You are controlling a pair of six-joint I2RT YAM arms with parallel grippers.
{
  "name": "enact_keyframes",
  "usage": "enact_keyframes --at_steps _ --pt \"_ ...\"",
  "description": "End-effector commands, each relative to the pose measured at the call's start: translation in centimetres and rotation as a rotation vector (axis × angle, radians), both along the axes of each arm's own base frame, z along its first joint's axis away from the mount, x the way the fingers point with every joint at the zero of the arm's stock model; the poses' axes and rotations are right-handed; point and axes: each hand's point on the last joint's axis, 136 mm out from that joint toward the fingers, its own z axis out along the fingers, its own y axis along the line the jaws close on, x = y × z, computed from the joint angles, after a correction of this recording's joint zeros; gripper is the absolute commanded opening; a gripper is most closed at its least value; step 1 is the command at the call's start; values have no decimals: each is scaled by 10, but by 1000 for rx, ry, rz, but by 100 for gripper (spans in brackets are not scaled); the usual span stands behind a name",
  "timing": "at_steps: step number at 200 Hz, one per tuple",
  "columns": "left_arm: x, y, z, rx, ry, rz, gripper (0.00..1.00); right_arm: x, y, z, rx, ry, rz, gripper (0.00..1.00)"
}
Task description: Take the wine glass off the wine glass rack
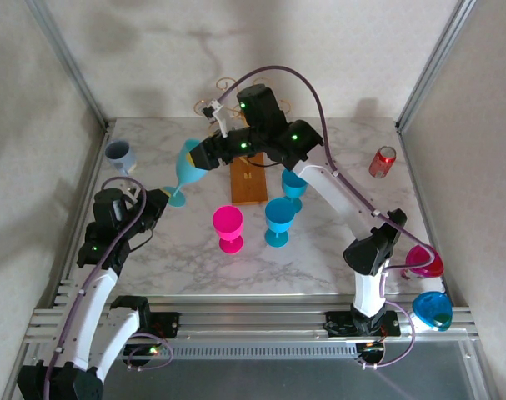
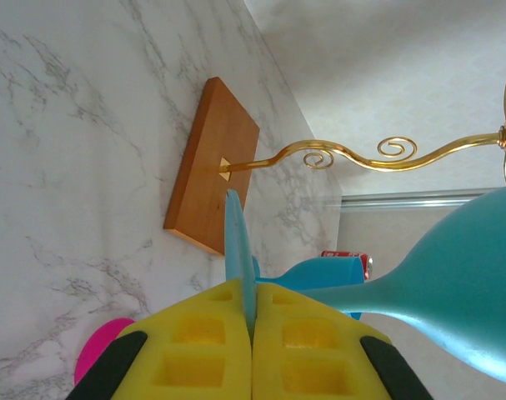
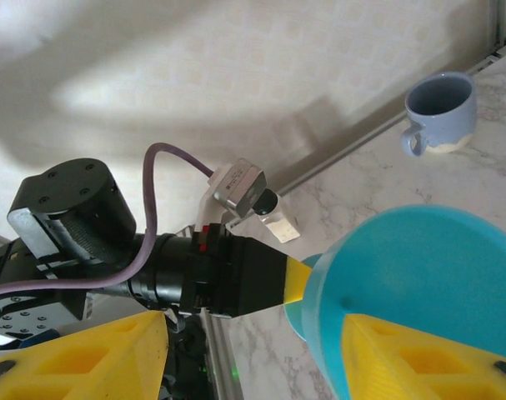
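Note:
The teal wine glass (image 1: 187,162) hangs tilted left of the wine glass rack, a gold wire stand (image 2: 344,154) on a wooden base (image 1: 251,179). No part of the glass touches the scroll arms. My left gripper (image 1: 165,198) (image 2: 253,333) is shut on the thin foot (image 2: 236,242) of the glass. The stem and bowl (image 2: 478,283) stretch away to the right in the left wrist view. My right gripper (image 1: 204,154) (image 3: 257,321) stands open at the bowl (image 3: 419,275). One yellow finger (image 3: 419,358) lies against the bowl, and the other finger (image 3: 77,358) is well apart from it.
A pink glass (image 1: 227,223) and two blue glasses (image 1: 279,218) (image 1: 293,183) stand near the wooden base. A red can (image 1: 383,161) sits back right and a blue mug (image 1: 120,154) (image 3: 440,112) back left. More glasses (image 1: 425,262) are at the table's front right corner.

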Motion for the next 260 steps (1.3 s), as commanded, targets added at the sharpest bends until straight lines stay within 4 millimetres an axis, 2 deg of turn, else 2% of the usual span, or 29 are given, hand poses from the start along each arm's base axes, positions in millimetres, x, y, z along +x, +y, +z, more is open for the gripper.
enact_keyframes --at_steps 1,53,114,194,260 --pt "-1 2 13 19 -39 6 0 8 4 -8 -16 2 -21 58" --pt "-2 3 15 20 -41 11 0 9 6 -15 -27 13 -14 55" --pt "-2 4 16 19 -40 15 0 4 11 -18 -20 36 16 39" --pt "-1 3 22 15 -50 15 0 1 14 -27 -35 61 36 36" --pt "-1 3 23 15 -48 14 0 1 16 -28 -37 62 37 14"
